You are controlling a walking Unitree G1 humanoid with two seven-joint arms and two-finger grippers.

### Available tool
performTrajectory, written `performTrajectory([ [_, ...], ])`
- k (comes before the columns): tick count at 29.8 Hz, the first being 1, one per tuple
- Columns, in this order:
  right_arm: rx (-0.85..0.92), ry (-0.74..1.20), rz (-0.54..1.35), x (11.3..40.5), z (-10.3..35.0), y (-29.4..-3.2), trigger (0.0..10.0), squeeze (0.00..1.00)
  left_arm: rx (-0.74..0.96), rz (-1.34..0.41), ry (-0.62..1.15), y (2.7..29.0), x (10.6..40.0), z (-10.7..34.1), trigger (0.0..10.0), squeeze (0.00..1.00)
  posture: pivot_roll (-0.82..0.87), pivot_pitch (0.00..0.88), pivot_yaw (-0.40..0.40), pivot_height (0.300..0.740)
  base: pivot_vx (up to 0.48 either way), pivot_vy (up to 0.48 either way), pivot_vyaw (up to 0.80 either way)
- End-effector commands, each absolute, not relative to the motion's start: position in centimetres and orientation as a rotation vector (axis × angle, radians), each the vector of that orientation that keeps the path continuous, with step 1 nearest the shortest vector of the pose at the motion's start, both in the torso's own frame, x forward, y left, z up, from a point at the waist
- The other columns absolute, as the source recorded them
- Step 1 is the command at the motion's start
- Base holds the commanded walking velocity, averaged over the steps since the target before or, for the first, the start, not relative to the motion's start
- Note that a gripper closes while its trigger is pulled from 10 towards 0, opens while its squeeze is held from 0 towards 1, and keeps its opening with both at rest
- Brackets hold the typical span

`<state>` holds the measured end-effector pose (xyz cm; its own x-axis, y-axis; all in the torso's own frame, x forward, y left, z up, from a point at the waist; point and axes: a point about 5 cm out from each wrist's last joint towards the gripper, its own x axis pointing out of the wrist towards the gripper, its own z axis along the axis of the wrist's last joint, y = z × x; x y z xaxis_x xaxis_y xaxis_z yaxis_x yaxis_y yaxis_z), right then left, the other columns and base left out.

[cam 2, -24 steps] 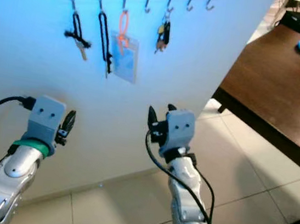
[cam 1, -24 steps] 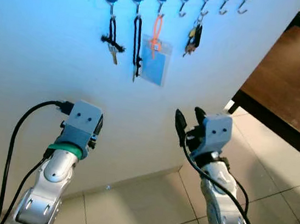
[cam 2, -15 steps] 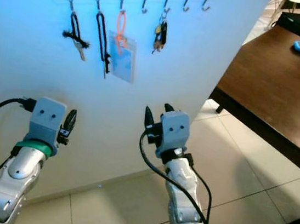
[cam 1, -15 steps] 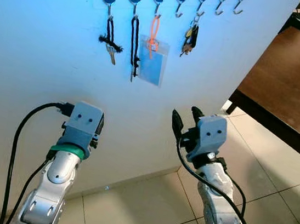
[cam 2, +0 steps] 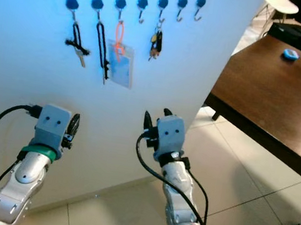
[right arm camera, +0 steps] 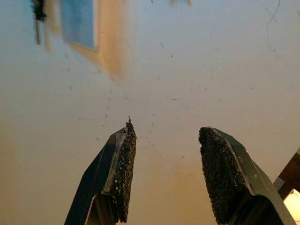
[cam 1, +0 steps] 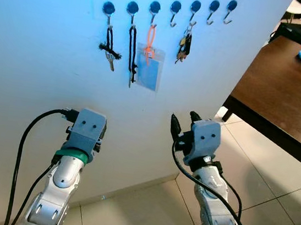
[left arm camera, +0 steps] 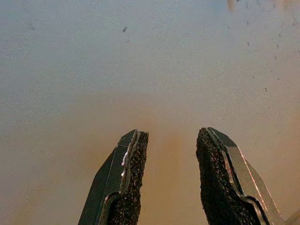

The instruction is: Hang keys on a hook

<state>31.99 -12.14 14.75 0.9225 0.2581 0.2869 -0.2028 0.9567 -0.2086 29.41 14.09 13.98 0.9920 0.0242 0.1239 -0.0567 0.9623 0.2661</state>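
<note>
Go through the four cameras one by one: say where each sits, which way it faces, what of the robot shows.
Left eye view: on the head, looking down at the white wall's hook rack, hung keys, both arms.
Right eye view: same scene shifted; blue badge, brown table.
Left wrist view: along the left gripper, jaws open, at bare wall.
Right wrist view: along the right gripper, jaws open, toward the same badge, blurred.

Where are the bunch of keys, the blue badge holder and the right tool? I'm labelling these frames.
bunch of keys [cam 1: 184, 41]: left eye view, middle of the bunch.
blue badge holder [cam 1: 148, 73]: left eye view, centre of its sleeve.
right tool [right arm camera: 164, 173]: right wrist view, midway between its fingertips.
</note>
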Motion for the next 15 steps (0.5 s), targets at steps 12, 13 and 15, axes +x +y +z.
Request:
performTrajectory([
  [12, -0.185, -0.282, 0.235, 31.9, 12.8, -11.4, 10.0, 0.0, 0.318, 0.022, -0.061, 14.0, 29.4, 11.1, 10.0, 0.0, -0.11, 0.0, 0.105, 0.74, -0.307, 0.0, 0.0],
  [13, -0.187, -0.279, 0.233, 31.9, 12.6, -11.4, 10.0, 0.0, 0.319, 0.021, -0.061, 14.0, 29.4, 11.0, 10.0, 0.0, -0.11, 0.0, 0.106, 0.74, -0.311, 0.0, 0.0],
  [15, -0.189, -0.275, 0.231, 32.0, 12.5, -11.5, 10.0, 0.0, 0.32, 0.02, -0.06, 14.0, 29.5, 10.9, 10.0, 0.0, -0.11, 0.0, 0.107, 0.74, -0.311, 0.0, 0.0],
])
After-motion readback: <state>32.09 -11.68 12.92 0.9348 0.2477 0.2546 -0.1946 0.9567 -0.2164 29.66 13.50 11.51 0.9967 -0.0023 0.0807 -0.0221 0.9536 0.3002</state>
